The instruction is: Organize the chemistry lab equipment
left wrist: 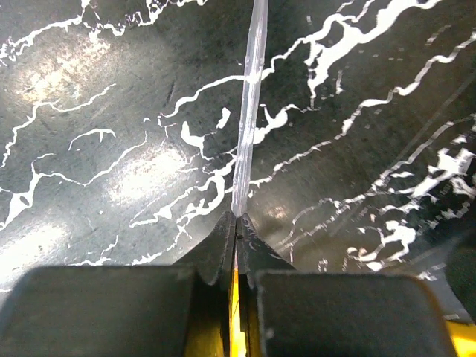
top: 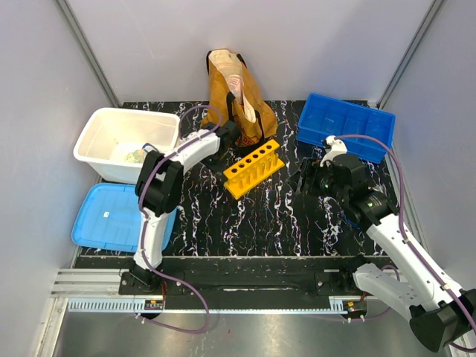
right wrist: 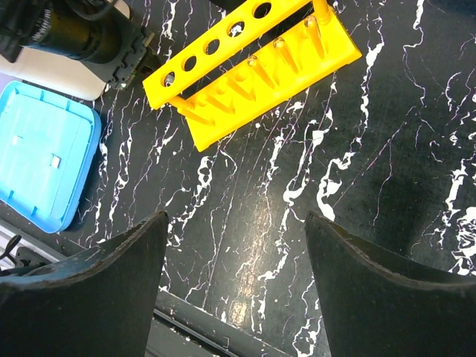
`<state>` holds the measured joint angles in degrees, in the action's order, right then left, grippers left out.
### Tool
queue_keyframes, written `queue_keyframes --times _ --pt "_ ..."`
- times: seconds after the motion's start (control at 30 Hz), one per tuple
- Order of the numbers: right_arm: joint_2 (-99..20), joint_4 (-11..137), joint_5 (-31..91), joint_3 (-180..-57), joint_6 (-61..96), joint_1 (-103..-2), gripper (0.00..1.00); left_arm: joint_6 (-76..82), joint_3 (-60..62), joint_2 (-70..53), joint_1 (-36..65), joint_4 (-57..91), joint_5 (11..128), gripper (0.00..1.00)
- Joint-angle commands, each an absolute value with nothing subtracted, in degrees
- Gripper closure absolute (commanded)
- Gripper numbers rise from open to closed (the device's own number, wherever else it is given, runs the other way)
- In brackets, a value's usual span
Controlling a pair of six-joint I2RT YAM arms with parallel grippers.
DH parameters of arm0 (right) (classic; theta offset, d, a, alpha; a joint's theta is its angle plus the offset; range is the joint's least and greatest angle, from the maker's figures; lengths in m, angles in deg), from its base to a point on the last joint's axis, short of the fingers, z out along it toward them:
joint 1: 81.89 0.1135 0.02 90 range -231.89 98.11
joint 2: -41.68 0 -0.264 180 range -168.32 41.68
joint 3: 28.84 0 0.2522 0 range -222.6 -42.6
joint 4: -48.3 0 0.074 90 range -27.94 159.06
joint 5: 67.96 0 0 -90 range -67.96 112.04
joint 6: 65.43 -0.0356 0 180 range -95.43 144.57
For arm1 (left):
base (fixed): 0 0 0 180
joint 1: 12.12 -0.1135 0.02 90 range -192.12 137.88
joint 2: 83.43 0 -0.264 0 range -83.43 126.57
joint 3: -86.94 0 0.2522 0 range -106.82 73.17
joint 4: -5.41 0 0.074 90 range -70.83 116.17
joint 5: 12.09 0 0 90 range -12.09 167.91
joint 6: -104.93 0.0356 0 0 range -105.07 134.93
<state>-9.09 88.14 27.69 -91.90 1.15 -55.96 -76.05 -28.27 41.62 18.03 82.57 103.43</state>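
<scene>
Blue lid [top: 111, 216]: near-left of the rack [right wrist: 253, 67], flat, not involved.

Right gripper [right wrist: 236, 223]: right of the rack, spread wide, nothing held. Only bare worktop [right wrist: 245, 186] is seen between the jaws.

Rack: yellow plastic, six holes that look empty, set at a slant mid-worktop. It is judged light and rigid, and likely to skid on the glossy surface if nudged from one side. It is best taken across the top bar or by an end post, not pushed.

Left gripper [left wrist: 236, 223]: just behind-left of the rack, pressed together on the near end of a thin clear tube [left wrist: 249, 111]. The tube is pinched at its very tip, and the rest sticks out ahead over the worktop. Whether the far end is lifted or touching cannot be told.

The tube is judged very light, smooth and slippery, and probably brittle or bendy given how slender it is. An end grip leaves a long lever, so swing and slip in the jaws are to be expected. Slow moves are advised, with alignment over a rack hole checked before lowering. A hold nearer the middle would be steadier but would get in the way of insertion.

Beyond the rack: white tub [top: 126, 141] behind-left, bag [top: 234, 93] straight behind, blue tray [top: 346, 126] behind-right.
</scene>
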Motion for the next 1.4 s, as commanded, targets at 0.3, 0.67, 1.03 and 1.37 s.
queue_keyframes --times 0.3,0.67,1.03,1.37 --pt "-9.9 85.1 32.1 -95.8 -3.6 -55.6 0.20 -62.4 -29.2 23.6 22.0 84.7 108.8 1.00" --pt "-11.5 72.0 40.8 -96.3 -11.6 -55.6 0.22 -22.3 6.5 -12.7 29.8 40.2 89.4 1.00" --pt "-24.3 50.3 57.7 -98.2 -20.9 -55.3 0.31 -17.6 23.7 -27.6 29.9 19.5 64.3 1.00" --pt "-30.1 47.7 55.2 -99.6 -20.3 -50.4 0.40 -18.9 24.0 -26.7 29.9 17.9 62.9 1.00"
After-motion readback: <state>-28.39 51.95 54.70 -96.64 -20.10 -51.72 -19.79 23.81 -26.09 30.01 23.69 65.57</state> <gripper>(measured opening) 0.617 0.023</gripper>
